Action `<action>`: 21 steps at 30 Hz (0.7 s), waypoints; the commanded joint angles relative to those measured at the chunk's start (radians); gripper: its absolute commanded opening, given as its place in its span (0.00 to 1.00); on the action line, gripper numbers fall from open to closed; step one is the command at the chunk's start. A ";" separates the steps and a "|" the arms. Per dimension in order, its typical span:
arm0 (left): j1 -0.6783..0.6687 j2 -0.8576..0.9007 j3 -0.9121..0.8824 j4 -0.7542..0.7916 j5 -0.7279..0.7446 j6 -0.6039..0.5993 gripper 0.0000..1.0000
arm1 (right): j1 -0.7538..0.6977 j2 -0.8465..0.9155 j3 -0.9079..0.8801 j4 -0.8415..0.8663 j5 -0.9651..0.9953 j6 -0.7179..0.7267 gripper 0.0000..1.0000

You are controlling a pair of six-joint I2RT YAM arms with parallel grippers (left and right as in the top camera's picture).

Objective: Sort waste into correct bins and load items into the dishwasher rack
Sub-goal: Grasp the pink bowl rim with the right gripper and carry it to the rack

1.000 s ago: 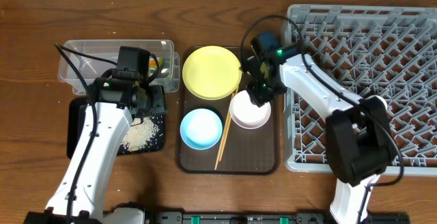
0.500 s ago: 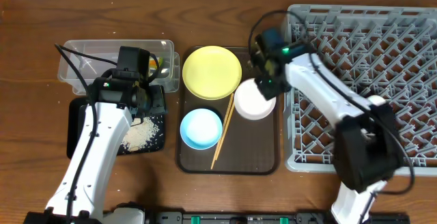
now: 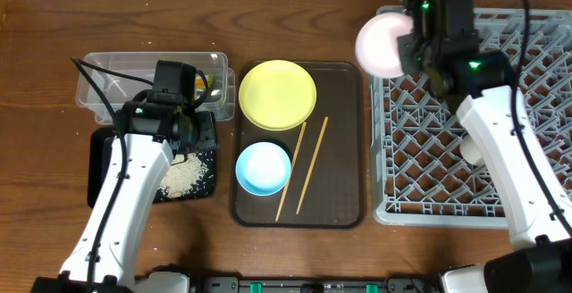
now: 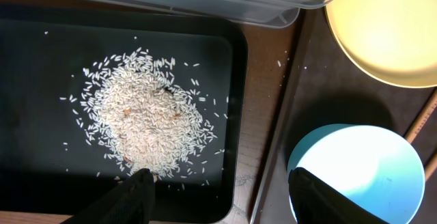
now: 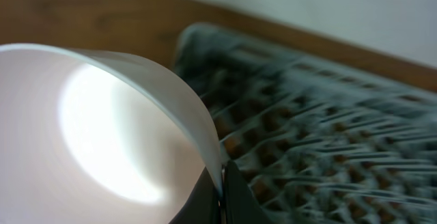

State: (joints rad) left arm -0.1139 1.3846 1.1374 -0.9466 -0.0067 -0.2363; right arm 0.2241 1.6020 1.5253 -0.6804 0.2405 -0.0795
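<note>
My right gripper (image 3: 407,48) is shut on the rim of the white bowl (image 3: 382,43), holding it tilted in the air at the grey dishwasher rack's (image 3: 500,105) far left corner; the bowl (image 5: 89,135) fills the right wrist view, pinched at the rim (image 5: 222,186). My left gripper (image 4: 218,193) is open above the black tray (image 4: 41,67) holding loose rice (image 4: 147,125). The yellow plate (image 3: 277,94), light blue bowl (image 3: 263,168) and two chopsticks (image 3: 302,168) lie on the brown serving tray (image 3: 344,177). The clear tub (image 3: 116,74) sits behind the black tray. A pale cup (image 3: 472,147) shows in the rack.
The brown wooden table (image 3: 36,79) surrounds everything. The left arm (image 3: 134,177) stretches over the black tray. The right arm (image 3: 509,150) crosses the rack. A wrapper (image 3: 204,80) shows faintly inside the tub.
My right gripper has lifted the white bowl off the brown tray and carried it up and right to the rack's far left corner. The chopsticks shifted slightly. The left arm has not moved.
</note>
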 commanded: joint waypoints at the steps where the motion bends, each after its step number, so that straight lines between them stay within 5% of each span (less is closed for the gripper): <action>1: 0.000 -0.011 -0.001 -0.006 -0.005 -0.008 0.66 | -0.020 0.006 0.013 0.049 0.164 0.016 0.01; 9: 0.000 -0.011 -0.001 -0.005 -0.005 -0.008 0.66 | -0.029 0.126 0.012 0.269 0.626 0.034 0.01; 21: 0.000 -0.011 -0.001 -0.006 -0.005 -0.008 0.66 | -0.008 0.382 0.012 0.430 0.703 0.030 0.01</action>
State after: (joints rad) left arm -0.1139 1.3846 1.1374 -0.9463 -0.0067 -0.2363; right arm 0.2005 1.9507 1.5257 -0.2600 0.8898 -0.0620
